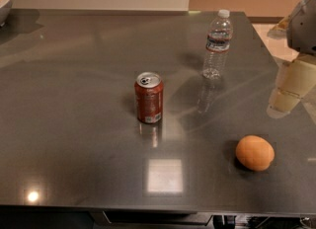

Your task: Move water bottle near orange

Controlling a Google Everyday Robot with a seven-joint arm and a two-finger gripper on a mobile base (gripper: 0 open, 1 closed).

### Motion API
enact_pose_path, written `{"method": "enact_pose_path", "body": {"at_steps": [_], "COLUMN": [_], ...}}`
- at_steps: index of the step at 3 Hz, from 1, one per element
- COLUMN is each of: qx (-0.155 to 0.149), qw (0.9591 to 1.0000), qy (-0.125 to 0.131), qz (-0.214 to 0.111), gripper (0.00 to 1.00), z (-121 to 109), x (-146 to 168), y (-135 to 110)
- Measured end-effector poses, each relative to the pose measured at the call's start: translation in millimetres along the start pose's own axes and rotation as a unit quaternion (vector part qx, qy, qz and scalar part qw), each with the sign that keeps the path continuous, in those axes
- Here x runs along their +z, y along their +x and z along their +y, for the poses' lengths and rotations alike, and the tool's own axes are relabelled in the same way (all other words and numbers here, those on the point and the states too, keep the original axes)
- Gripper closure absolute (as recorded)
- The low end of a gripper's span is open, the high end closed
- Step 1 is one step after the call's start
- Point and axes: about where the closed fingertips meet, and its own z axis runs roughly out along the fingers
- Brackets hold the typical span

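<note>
The water bottle (217,45) stands upright at the far side of the table (74,124), well apart from the orange (254,152) near the front edge. A soda can (149,97) stands to the left of both. The gripper (290,87) hangs at the right edge, and it is open.

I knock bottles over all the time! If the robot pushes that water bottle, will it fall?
It may well tip: the water bottle stands upright, tall and narrow, on a smooth shiny table. Its thin ribbed plastic probably dents if squeezed. How full it is I cannot tell. The gripper hangs at the table's right edge, not touching it.
</note>
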Motion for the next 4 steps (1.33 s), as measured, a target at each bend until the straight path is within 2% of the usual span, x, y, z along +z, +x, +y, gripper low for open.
{"method": "enact_pose_path", "body": {"at_steps": [1,2,4], "qx": [0.009,0.038,0.101], "qw": [0.9995,0.997,0.9887], "qy": [-0.001,0.01,0.049], "qz": [-0.031,-0.067,-0.099], "gripper": [0.0,0.0,0.0], "z": [-31.9,-68.9,-139.9], "x": [9.9,19.3,37.6], "y": [-6.6,-11.2,-15.6]}}
